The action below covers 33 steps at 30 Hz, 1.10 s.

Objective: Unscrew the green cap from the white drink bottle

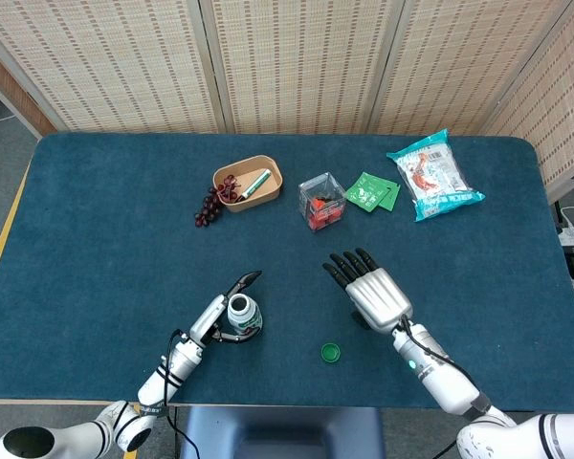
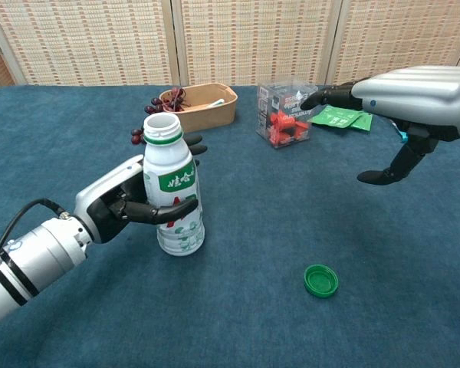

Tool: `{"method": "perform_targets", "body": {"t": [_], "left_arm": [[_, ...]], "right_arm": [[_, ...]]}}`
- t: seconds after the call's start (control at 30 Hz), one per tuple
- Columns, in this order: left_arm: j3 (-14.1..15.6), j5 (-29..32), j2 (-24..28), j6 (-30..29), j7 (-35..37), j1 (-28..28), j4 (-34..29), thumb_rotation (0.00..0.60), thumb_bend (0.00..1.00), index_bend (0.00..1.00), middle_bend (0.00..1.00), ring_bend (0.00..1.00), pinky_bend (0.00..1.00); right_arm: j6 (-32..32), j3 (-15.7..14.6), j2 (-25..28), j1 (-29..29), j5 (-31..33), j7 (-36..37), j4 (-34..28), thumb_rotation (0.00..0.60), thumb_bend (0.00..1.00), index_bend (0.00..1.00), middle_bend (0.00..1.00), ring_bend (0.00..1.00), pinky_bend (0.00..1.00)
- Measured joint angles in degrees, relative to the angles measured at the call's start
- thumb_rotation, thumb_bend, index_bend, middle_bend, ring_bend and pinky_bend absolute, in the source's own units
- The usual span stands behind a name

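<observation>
The white drink bottle stands upright and uncapped on the blue table, its mouth open with a green ring below the neck. My left hand grips it around the middle from the left side. The green cap lies loose on the table to the right of the bottle, near the front edge. My right hand hovers open above the table, palm down, behind and to the right of the cap, holding nothing.
Behind the bottle stand a wooden bowl with a pen, dark grapes, a clear box with red contents, green packets and a snack bag. The table's front edge is close to the cap.
</observation>
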<state>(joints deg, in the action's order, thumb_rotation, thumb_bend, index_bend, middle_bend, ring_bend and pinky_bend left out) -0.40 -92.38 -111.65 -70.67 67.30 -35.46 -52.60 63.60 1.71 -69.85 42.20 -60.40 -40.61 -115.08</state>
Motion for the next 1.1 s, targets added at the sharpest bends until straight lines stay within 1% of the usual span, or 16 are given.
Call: {"method": "perform_targets", "body": {"t": [0.27,0.47,0.6,0.67,0.77,0.87,0.9,1.0,1.1], "left_arm": [[1.45,-1.58,2.76,-3.27,-4.14,1.29,-0.87,0.600,0.30,0.00,0.00,0.00,0.00],[2.48,-2.38,6.28,-6.89,-10.95,3.68,1.06,0.600,0.30,0.00,0.00,0.00,0.00],[2.85,-2.22,10.69,-9.35,-15.44,5.88,3.29,0.600,0.30,0.00,0.00,0.00,0.00],[2.88,-1.76,13.30,-10.43,-16.30,7.19,3.91,0.600,0.30,0.00,0.00,0.00,0.00],[3.27,-1.54,16.55,-12.18,-17.12,9.06,4.28,0.600,0.30,0.00,0.00,0.00,0.00],[3.64,-1.34,18.24,-13.46,-20.12,10.65,4.24,0.600,0.33,0.00,0.00,0.00,0.00],[3.74,-1.19,18.75,-13.84,-21.62,11.26,4.01,0.600,0.33,0.00,0.00,0.00,0.00],[3.93,-0.33,20.87,-15.43,-28.74,13.75,2.00,0.600,0.33,0.00,0.00,0.00,0.00],[3.97,0.99,23.51,-17.27,-38.92,16.58,-1.78,0.600,0.34,0.00,0.00,0.00,0.00]], "right_arm": [[0.92,0.09,1.01,-0.67,-0.97,-0.17,-1.40,0.600,0.21,0.00,0.00,0.00,0.00],[2.95,-1.03,3.65,-2.77,-4.09,0.62,-3.55,0.600,0.21,0.00,0.00,0.00,0.00],[6.69,-3.38,6.58,-6.44,-9.91,2.19,-4.73,0.600,0.21,0.00,0.00,0.00,0.00],[9.06,-4.82,7.75,-8.77,-13.47,3.47,-4.75,0.600,0.21,0.00,0.00,0.00,0.00],[13.73,-7.56,9.41,-13.66,-19.77,7.45,-3.83,0.600,0.21,0.00,0.00,0.00,0.00],[19.36,-10.00,10.21,-19.43,-23.82,12.01,-0.94,0.600,0.21,0.00,0.00,0.00,0.00],[21.82,-10.73,10.14,-21.74,-24.76,13.41,0.94,0.600,0.21,0.00,0.00,0.00,0.00],[27.69,-11.74,8.69,-27.05,-25.76,15.81,7.01,0.600,0.21,0.00,0.00,0.00,0.00],[32.27,-11.71,5.52,-31.97,-25.67,19.26,14.01,0.600,0.21,0.00,0.00,0.00,0.00]]}}
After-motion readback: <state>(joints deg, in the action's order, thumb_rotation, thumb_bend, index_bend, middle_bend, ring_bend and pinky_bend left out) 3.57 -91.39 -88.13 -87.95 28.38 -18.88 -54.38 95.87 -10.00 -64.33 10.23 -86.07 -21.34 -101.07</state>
